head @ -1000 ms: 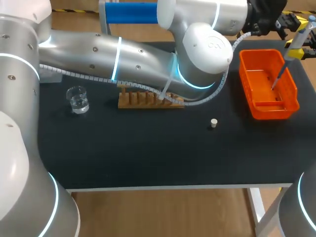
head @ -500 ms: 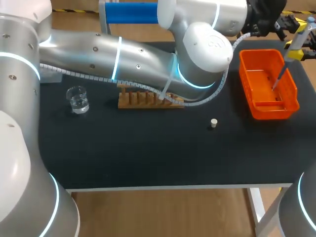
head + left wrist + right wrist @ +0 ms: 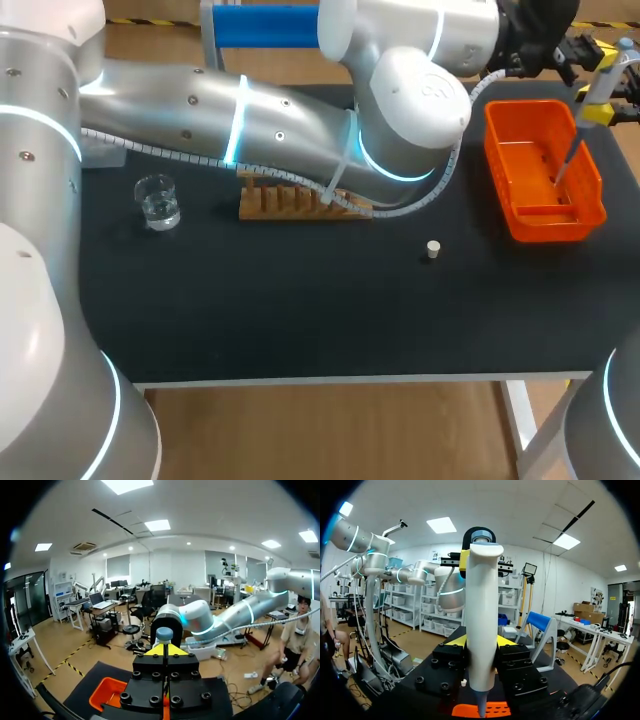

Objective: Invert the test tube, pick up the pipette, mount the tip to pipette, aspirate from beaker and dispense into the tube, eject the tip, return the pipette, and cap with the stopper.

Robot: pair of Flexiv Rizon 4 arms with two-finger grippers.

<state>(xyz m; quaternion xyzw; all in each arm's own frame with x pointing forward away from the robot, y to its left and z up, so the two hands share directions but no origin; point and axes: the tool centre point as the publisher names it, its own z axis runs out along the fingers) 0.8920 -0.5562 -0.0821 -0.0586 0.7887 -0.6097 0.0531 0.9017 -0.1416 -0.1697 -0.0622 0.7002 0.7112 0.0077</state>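
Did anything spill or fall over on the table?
Nothing looks wrong. The beaker stands upright with no puddle around it, the wooden rack sits flat, and the little stopper rests alone on the table. The pipette hangs tilted over the orange bin.

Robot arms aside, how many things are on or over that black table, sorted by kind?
glass beaker: 1
wooden rack: 1
stopper: 1
orange bin: 1
pipette, held over the bin: 1
clear box: 1
Total: 6
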